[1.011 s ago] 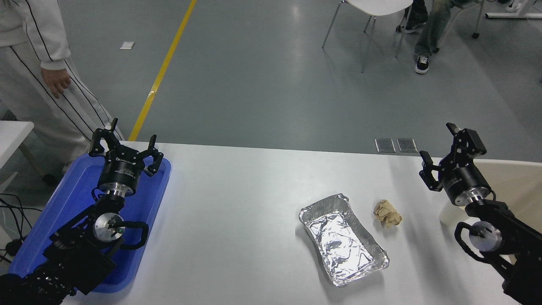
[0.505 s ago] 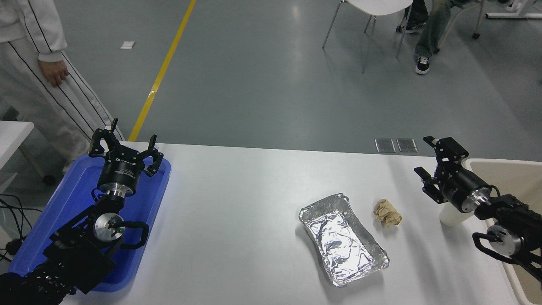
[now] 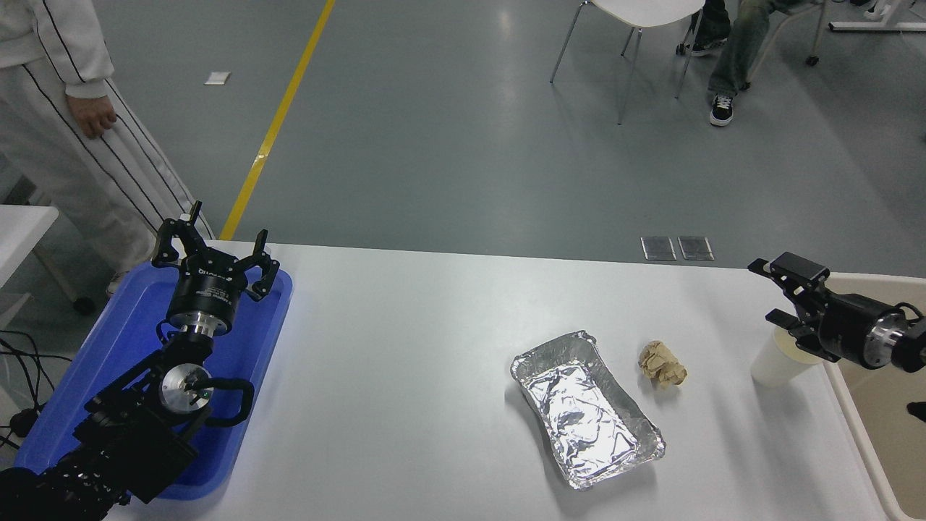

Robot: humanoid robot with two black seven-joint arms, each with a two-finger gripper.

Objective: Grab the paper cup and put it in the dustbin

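I see the right gripper (image 3: 775, 291) coming in from the right edge of the frame, lying nearly level and pointing toward the left, its fingers spread apart and holding nothing. The cup (image 3: 775, 359) stands upright on the table (image 3: 405, 347) just under and in front of that gripper; the lower finger sits right at the cup's rim, though I can't tell whether it touches. The cup is at the right side of the frame, just left of the bin (image 3: 864, 427), whose beige rim runs down the lower right corner.

Left of the cup, near the middle right, lies a paper ball (image 3: 661, 364), and just left of that a foil tray (image 3: 584, 407) set at a slant.

My left gripper (image 3: 214, 255) is parked at the lower left, fingers spread, hanging over a blue tray (image 3: 123, 340).

At the upper left a person (image 3: 69, 108) in striped white clothes stands beside the table; at the upper right someone's legs (image 3: 734, 51) show by a chair (image 3: 636, 22).
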